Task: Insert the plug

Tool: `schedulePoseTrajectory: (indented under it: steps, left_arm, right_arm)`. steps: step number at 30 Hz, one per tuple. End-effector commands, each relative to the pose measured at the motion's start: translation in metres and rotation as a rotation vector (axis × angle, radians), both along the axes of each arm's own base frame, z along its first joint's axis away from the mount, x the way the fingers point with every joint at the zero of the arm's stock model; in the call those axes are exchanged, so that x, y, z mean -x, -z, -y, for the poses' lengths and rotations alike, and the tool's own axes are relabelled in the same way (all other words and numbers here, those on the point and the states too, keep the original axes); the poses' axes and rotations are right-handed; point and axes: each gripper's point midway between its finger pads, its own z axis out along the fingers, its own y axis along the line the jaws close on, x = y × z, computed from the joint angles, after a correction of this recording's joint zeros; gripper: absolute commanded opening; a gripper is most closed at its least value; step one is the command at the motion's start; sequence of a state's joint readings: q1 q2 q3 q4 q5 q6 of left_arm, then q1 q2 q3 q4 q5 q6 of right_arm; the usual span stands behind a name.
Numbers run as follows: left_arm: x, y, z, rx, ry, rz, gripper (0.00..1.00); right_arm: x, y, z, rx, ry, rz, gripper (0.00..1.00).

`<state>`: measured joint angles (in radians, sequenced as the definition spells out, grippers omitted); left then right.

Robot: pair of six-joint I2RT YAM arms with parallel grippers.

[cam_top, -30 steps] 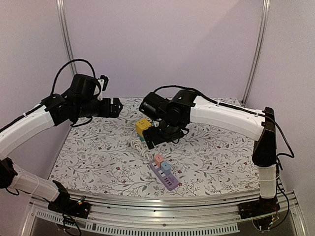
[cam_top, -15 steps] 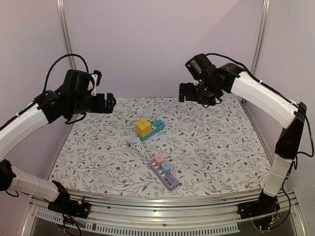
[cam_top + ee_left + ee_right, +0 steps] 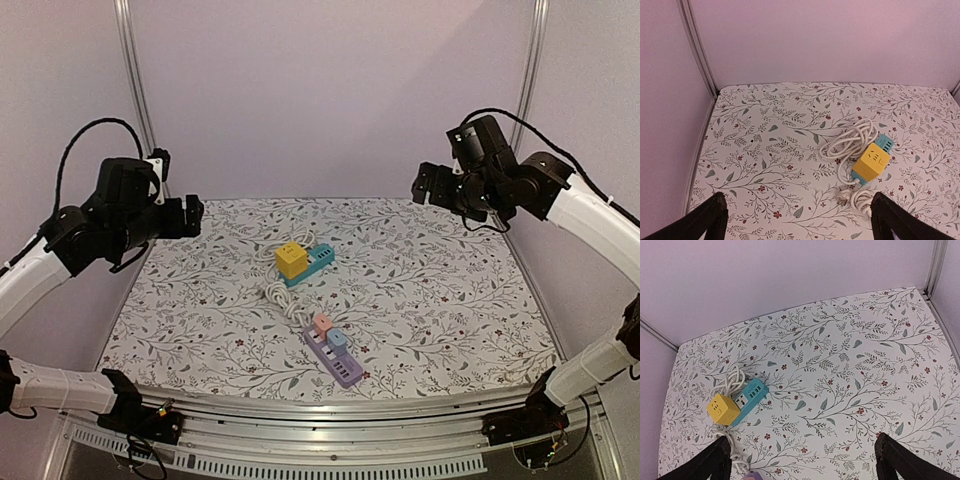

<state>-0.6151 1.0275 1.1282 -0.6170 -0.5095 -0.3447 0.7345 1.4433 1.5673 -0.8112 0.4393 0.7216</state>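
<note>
- Now pulled well clear of the work, the right gripper [image 3: 425,187] hangs high over the far right of the floral-cloth table [image 3: 450,300], jaws spread wide and empty. 1 second ago it was low over the yellow cube adapter [image 3: 290,260].
- Meanwhile the left gripper [image 3: 193,215], likewise spread wide and holding nothing, has drawn back further toward its own side.
- The cube adapter lies well below both grippers and between them. It sits at the end of the teal power strip [image 3: 320,262] and has not shifted over that second.
- A white cord [image 3: 281,294] loops from beside the cube toward the purple power strip [image 3: 341,364], which is nearer the arm bases and carries a pink plug [image 3: 322,324] and a blue plug [image 3: 337,340].
- With the 2 arms retreating empty, the insertion looks finished. Whether the cube's pins are fully seated cannot be told from these views.
</note>
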Motion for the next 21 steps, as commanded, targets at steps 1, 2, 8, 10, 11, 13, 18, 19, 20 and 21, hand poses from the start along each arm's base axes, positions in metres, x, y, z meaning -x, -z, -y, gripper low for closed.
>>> schedulePoseTrajectory:
  steps: [1, 2, 8, 10, 11, 13, 18, 19, 20, 21]
  left_arm:
    - [-0.003, 0.005, -0.007, -0.002, -0.036, -0.001, 1.00]
    - [-0.004, 0.006, -0.006, 0.000, -0.034, -0.003, 0.99]
    - [-0.005, 0.009, -0.003, 0.003, -0.024, -0.011, 0.99]
    - [-0.004, 0.009, -0.003, 0.004, -0.021, -0.011, 0.99]
    - [-0.004, 0.008, -0.002, 0.004, -0.018, -0.010, 0.99]
    - [-0.004, 0.007, -0.003, 0.001, -0.015, -0.009, 1.00]
    - [-0.002, 0.008, -0.004, -0.006, -0.013, -0.010, 0.99]
    - [-0.001, 0.008, -0.004, -0.005, -0.013, -0.011, 0.99]
    - [-0.001, 0.008, -0.005, -0.005, -0.013, -0.011, 0.99]
    - [0.000, 0.009, -0.005, -0.005, -0.012, -0.012, 0.99]
  right_arm:
    - [0.005, -0.019, 0.007, -0.104, 0.034, 0.086, 0.99]
    - [0.008, -0.022, 0.009, -0.116, 0.035, 0.094, 0.99]
    - [0.013, -0.025, 0.013, -0.137, 0.037, 0.101, 0.99]
    - [0.014, -0.024, 0.014, -0.142, 0.036, 0.102, 0.99]
    - [0.015, -0.024, 0.014, -0.148, 0.036, 0.100, 0.99]
    - [0.017, -0.021, 0.013, -0.162, 0.029, 0.100, 0.99]
    - [0.021, -0.021, 0.012, -0.209, 0.020, 0.113, 0.99]
    - [0.022, -0.022, 0.013, -0.213, 0.019, 0.116, 0.99]
    - [0.022, -0.023, 0.013, -0.215, 0.019, 0.117, 0.99]
    - [0.022, -0.024, 0.013, -0.219, 0.018, 0.121, 0.99]
